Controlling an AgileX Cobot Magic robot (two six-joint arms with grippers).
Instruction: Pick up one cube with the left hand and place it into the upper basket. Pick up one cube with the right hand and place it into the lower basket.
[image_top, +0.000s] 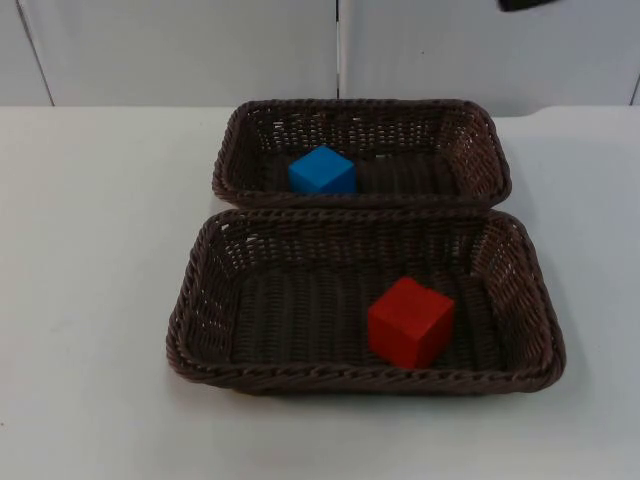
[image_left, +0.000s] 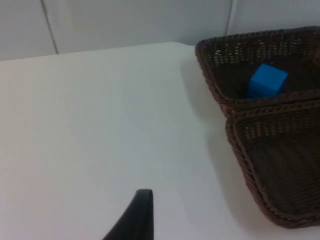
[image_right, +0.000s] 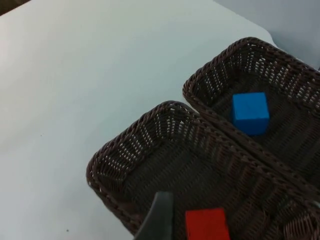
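Two dark brown wicker baskets sit edge to edge in the middle of the table. The upper basket (image_top: 228, 150) holds a blue cube (image_top: 322, 171), resting left of its centre. A red cube (image_top: 410, 321) lies in the lower basket (image_top: 190, 300), right of its centre. My left gripper (image_left: 135, 217) hangs over bare table left of the baskets, with the blue cube (image_left: 267, 81) and the upper basket (image_left: 210, 65) ahead of it. High above the table is my right gripper (image_right: 157, 220), with the red cube (image_right: 206, 225) well below it and the blue cube (image_right: 249, 112) further off.
White table top (image_top: 90, 250) surrounds both baskets on the left, right and front. The grey partition wall (image_top: 180, 50) closes off the back. A black part of the right arm (image_top: 525, 4) shows at the upper edge of the top view.
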